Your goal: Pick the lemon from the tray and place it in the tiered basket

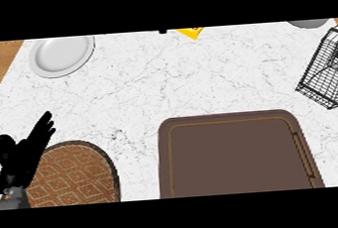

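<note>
**Here: left hand resting, tray shows no lemon**

Your left hand (22, 153) sits at the lower left edge, fingers straight and spread upward, holding nothing, over the rim of a patterned woven mat (77, 177). The brown tray (237, 153) lies on the marble table (184, 80), and you cannot see the lemon on it or anywhere else. The black wire tiered basket (330, 72) stands at the right edge. A white plate (61, 55) sits top left, a yellow item (191, 32) at the top edge.
</note>
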`<state>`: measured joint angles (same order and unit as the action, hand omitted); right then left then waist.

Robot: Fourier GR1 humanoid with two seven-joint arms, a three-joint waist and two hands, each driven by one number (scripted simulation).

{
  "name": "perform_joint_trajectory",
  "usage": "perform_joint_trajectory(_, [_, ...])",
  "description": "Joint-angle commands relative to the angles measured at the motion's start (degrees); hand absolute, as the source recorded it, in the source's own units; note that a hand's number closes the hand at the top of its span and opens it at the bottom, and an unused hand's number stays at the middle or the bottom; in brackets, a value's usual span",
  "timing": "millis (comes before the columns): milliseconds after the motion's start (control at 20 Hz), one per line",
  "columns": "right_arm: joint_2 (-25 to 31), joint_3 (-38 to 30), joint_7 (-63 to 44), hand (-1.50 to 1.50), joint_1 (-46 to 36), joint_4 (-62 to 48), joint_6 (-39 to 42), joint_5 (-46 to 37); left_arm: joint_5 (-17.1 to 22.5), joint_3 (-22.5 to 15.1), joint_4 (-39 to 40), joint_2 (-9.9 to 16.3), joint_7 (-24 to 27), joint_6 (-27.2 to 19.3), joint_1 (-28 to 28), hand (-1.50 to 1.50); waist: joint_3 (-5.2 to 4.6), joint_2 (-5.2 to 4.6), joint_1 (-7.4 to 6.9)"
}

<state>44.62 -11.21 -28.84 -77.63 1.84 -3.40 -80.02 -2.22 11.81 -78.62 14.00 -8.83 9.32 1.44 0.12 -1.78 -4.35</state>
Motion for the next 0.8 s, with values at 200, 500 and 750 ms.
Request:
perform_joint_trajectory(200, [1.4, -4.1, -6.6, -1.50, 2.1, 1.6, 2.0, 4.6, 0.6, 0.6, 1.7, -0.5, -0.3, -0.5, 2.3, 0.00, 0.03, 0.13, 0.79])
perform_joint_trajectory(500, [0.3, -5.7, -5.1, -1.50, 2.9, 7.5, -8.8, 6.4, 0.9, 1.0, -0.1, 0.3, -1.1, 0.1, 1.1, 0.00, 0.05, 0.40, 0.71])
perform_joint_trajectory(750, [3.3, -8.9, -9.3, -1.50, 0.2, 10.4, -13.6, 9.0, -0.5, 0.8, 2.3, 0.3, 0.7, -0.4, 0.3, 0.00, -0.03, 0.58, 1.36])
